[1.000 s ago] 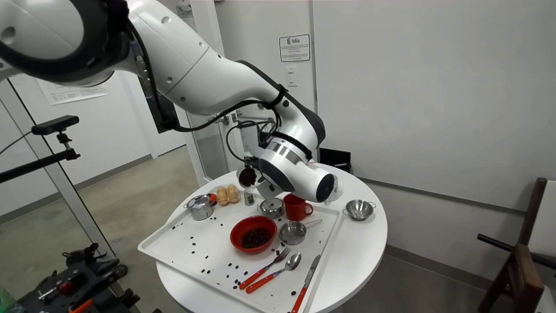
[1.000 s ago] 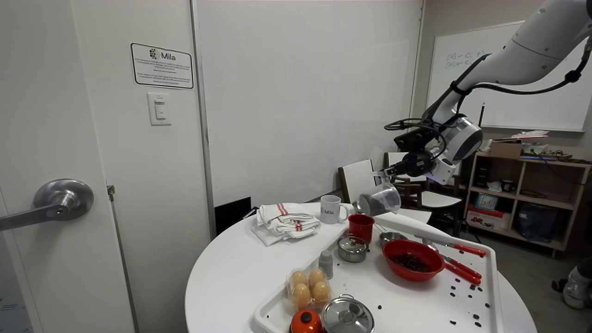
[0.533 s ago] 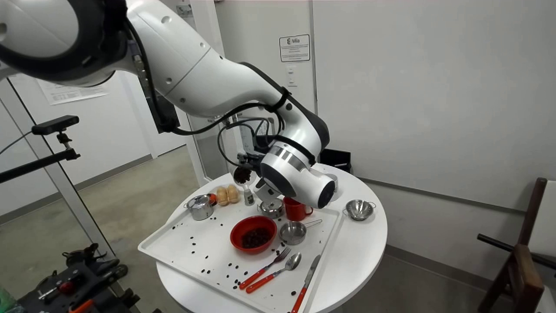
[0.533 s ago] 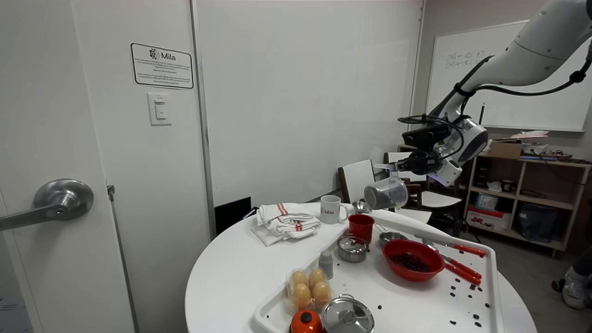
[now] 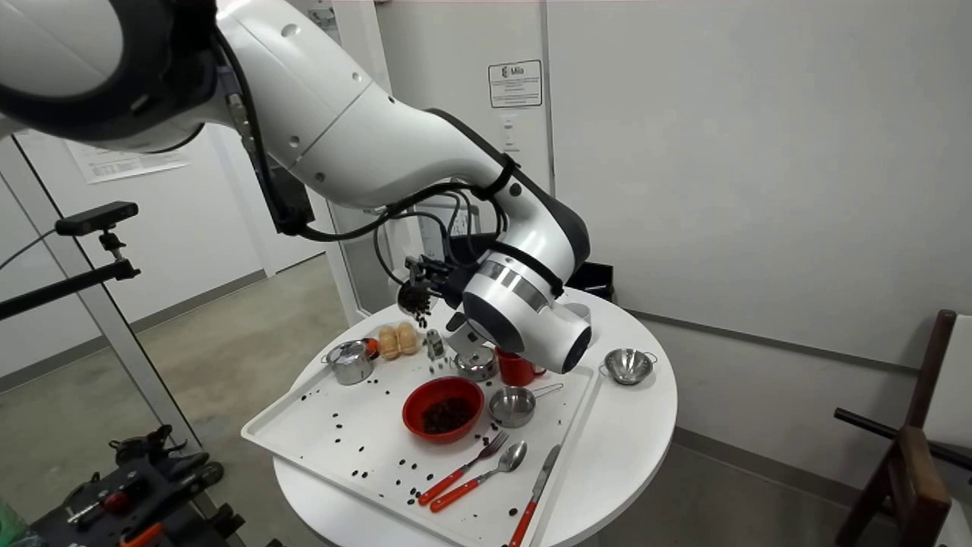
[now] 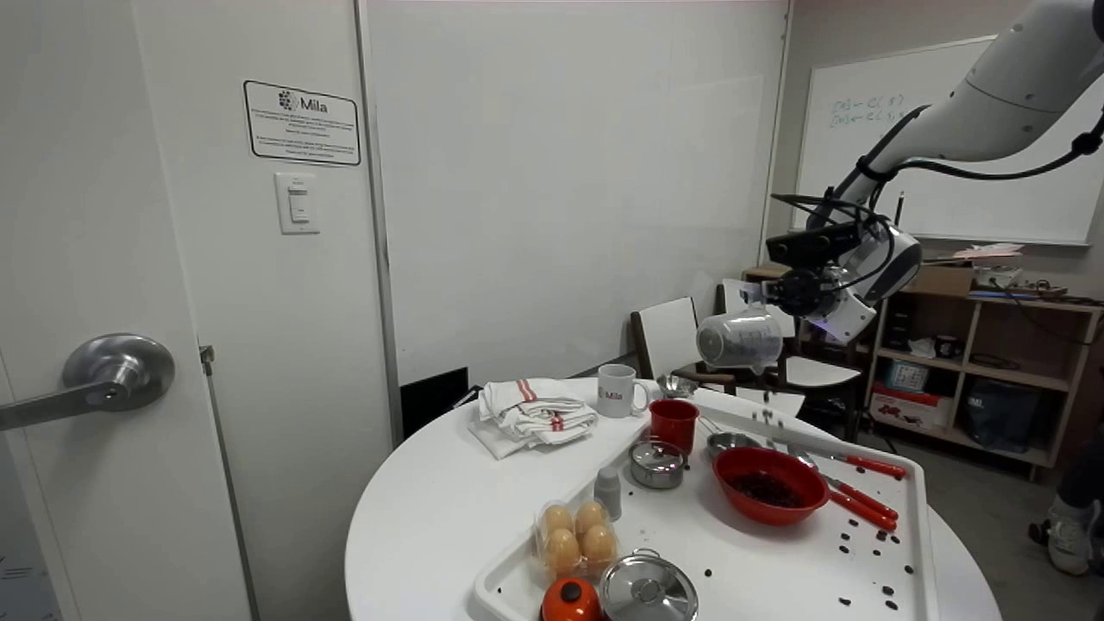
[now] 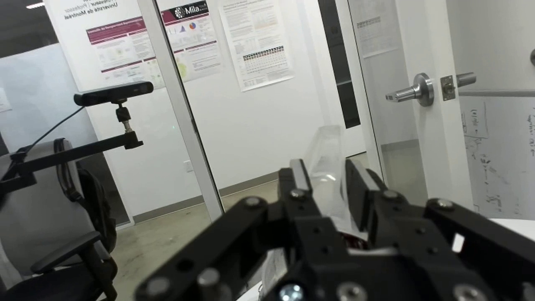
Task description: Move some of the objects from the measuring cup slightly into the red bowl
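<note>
The clear measuring cup (image 6: 740, 339) hangs tipped on its side above the tray, its mouth towards the red bowl's side. Dark beans (image 5: 414, 298) crowd at its mouth, and several blurred beans (image 6: 766, 414) are falling through the air over the bowl. My gripper (image 7: 326, 171) is shut on the cup's clear handle (image 7: 328, 188), which shows between the two pads in the wrist view. Below stands the red bowl (image 6: 776, 514), upright on the tray, with a heap of dark beans inside; it appears in both exterior views.
Close to the bowl on the white tray (image 5: 319, 444) are a red cup (image 6: 673, 424), a small lidded pot (image 6: 657, 466), a metal measuring cup (image 5: 512, 406) and cutlery (image 5: 463, 490). A shaker (image 6: 607, 493) and eggs (image 6: 576, 539) stand farther off. Loose beans dot the tray.
My gripper has raised the measuring cup, brought it over towards the bowl and tipped it further. Beans now drop from its mouth; none were falling before.
</note>
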Robot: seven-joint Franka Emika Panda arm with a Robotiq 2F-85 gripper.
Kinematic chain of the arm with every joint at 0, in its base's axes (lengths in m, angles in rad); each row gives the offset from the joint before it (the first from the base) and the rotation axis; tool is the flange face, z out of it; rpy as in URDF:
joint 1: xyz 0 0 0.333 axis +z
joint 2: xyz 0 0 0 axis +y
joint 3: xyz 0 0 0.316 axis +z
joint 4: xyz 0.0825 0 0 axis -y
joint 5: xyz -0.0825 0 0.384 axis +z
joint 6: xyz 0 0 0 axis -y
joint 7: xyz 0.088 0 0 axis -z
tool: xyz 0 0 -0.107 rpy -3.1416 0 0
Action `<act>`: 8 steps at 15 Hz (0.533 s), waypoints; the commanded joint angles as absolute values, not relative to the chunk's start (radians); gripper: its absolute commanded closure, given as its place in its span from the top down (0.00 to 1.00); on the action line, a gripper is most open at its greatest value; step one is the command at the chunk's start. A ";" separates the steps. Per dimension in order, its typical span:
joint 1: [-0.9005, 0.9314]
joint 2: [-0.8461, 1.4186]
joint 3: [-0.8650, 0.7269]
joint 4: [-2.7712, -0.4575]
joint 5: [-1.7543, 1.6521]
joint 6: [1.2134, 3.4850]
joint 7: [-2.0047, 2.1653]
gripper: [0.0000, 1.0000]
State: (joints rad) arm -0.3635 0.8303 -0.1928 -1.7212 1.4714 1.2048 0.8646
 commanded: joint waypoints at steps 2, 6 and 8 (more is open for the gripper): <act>-0.358 0.813 -0.209 -1.743 1.465 1.165 0.857 0.11; -0.333 0.807 -0.222 -1.753 1.456 1.205 0.883 0.11; -0.316 0.803 -0.229 -1.756 1.443 1.228 0.900 0.11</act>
